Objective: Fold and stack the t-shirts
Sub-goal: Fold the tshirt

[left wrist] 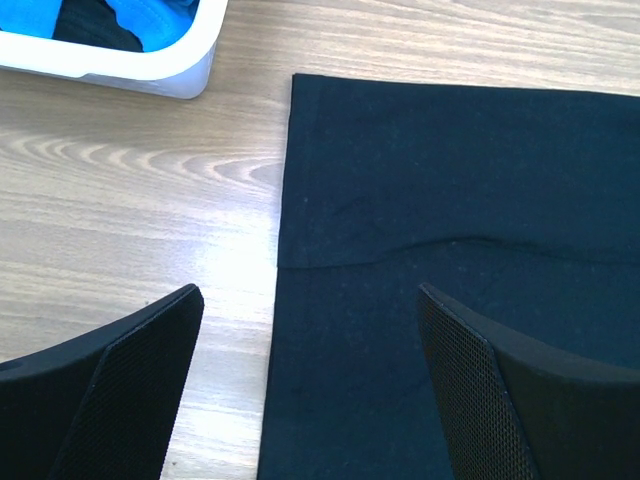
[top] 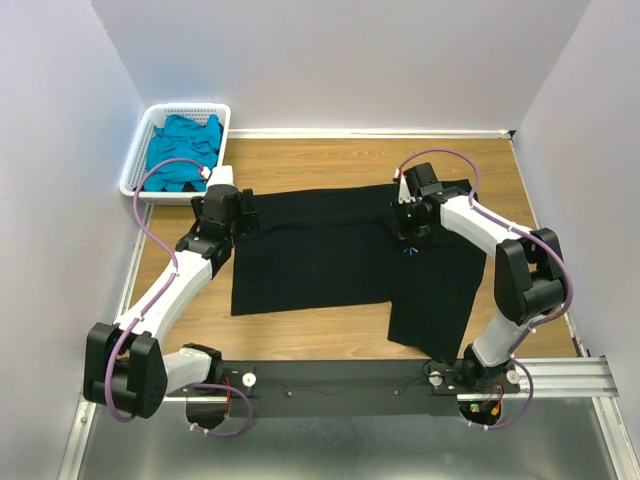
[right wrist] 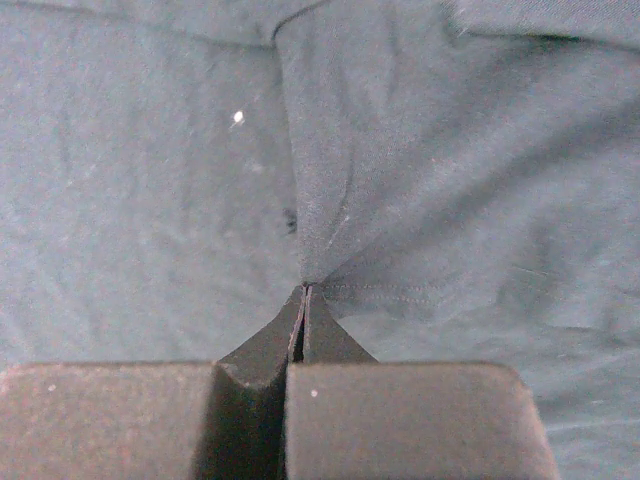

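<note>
- The black t-shirt [top: 330, 260] lies spread flat on the tabletop [top: 320, 335], with one flap reaching toward the near right edge and a shallow crease running across its left part.
- My right jaws are fully shut on a pinch of that black cloth near its far right side. The fabric tents up into the tips.
- My left jaws stand wide open and hold nothing. They hover at the shirt's left edge, one finger [left wrist: 130, 370] over bare wood and the other over cloth.
- I judge that the first fold of the black shirt is in hand, with only one side gripped.
- The next move calls for my left jaws to drop and close on that left edge, so both sides lift evenly.
- The teal t-shirt [top: 185, 150] sits bunched in the white basket [top: 150, 125] at the far left corner, not yet folded.
- That basket is just beside my left wrist, so a lift there needs care.
</note>
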`<state>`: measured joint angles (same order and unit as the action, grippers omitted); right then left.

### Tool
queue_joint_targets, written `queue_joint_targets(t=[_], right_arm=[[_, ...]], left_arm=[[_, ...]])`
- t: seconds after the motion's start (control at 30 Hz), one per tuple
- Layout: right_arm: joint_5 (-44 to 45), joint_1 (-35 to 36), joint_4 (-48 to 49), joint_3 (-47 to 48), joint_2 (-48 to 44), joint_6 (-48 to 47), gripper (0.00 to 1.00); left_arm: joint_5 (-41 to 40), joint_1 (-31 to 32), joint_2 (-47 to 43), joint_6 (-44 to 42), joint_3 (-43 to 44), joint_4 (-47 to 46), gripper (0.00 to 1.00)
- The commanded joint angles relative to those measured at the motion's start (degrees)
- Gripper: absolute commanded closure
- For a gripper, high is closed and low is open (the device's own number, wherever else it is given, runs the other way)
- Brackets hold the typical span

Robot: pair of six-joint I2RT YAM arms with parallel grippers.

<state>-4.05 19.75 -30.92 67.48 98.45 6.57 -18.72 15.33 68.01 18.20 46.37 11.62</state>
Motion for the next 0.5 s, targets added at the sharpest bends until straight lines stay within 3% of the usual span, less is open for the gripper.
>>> queue_joint_targets(t=[0.0,0.07,0.1,0.23,0.37,0.47], right_arm=[[-6.0,0.0,-5.6,2.6,2.2,3.6,0.99],[-7.0,0.0,-5.7,3.3,2.7,4.8,0.99],[-8.1,0.0,-5.7,4.1,3.6,5.0,0.95],[-8.0,0.0,-5.6,5.5,3.9,6.0,0.63],[-1.2,-0.2,-5.6,5.6,1.0,7.1,0.51],[5.9,-2.8,-5.6,4.4,-1.9,8.5,0.51]], left_arm=[[1.1,-0.4,0.8,-0.4,1.1,-1.2,0.06],[1.4,-0.3,1.2,-0.5,1.1,-1.2,0.06],[1.6,-0.3,1.2,-0.4,1.2,-1.2,0.06],[1.8,-0.4,1.4,-0.6,1.2,-1.2,0.06],[1.8,-0.4,1.3,-0.6,1.2,-1.2,0.06],[2.1,-0.4,1.1,-0.6,1.2,-1.2,0.06]])
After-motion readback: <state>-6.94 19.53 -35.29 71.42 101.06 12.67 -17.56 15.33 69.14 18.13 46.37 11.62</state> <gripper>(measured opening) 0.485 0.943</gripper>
